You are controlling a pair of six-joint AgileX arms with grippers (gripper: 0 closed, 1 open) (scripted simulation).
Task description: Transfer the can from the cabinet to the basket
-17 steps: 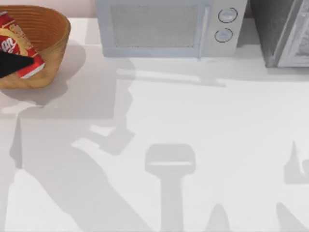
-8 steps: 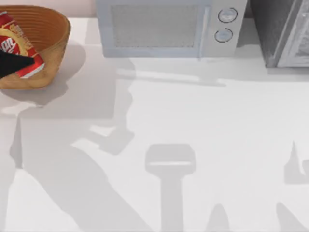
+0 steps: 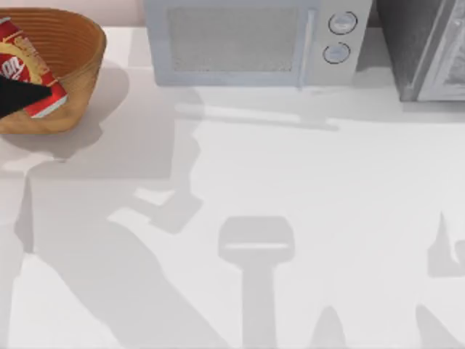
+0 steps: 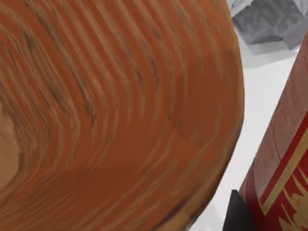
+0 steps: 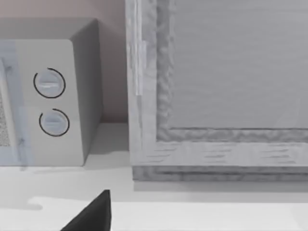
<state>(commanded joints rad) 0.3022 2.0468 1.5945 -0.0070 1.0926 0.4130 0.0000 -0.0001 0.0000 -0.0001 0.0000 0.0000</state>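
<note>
The red can (image 3: 29, 54) with its yellow-and-white label hangs tilted over the near rim of the tan wicker basket (image 3: 76, 43) at the table's far left. My left gripper (image 3: 22, 93) is shut on the can, and one dark finger crosses its lower half. In the left wrist view the can's red side (image 4: 284, 159) stands beside the basket's ribbed inner wall (image 4: 110, 110). The dark grey cabinet (image 3: 407, 43) with its pale framed door (image 5: 216, 96) stands at the far right. A dark part of my right gripper (image 5: 94, 216) shows to the left of that door in the right wrist view.
A white microwave (image 3: 240, 40) with two round knobs (image 3: 341, 23) stands along the back edge between basket and cabinet. Arm shadows fall across the white tabletop (image 3: 327, 189) in front of it.
</note>
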